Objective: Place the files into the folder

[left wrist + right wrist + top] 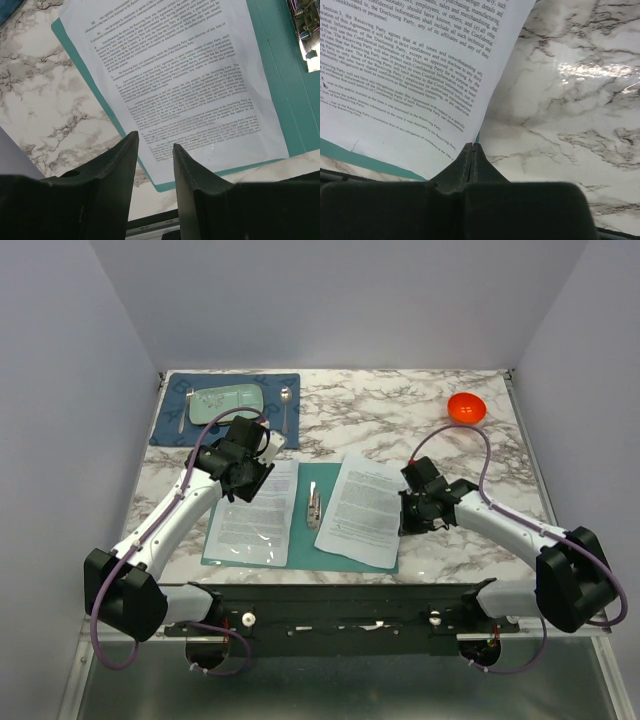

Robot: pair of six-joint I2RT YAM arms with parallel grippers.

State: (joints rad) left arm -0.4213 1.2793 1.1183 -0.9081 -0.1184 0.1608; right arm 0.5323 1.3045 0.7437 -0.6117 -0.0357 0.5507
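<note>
The teal folder [300,532] lies open on the marble table, its metal clip [314,508] along the spine. One printed sheet [255,512] lies flat on its left half, under a glossy surface. A second sheet [362,508] lies on the right half. My left gripper [250,480] hovers open and empty over the left sheet [175,75]; the folder's teal [280,100] shows beside it. My right gripper [405,510] sits at the right sheet's right edge. In the right wrist view it [472,146] is shut on that sheet's [405,75] edge, which is slightly raised off the table.
A dark blue placemat [280,385] at the back left holds a pale green plate [228,402], a spoon [286,405] and a fork [183,410]. An orange-red bowl [467,407] sits at the back right. Walls close in the table on three sides.
</note>
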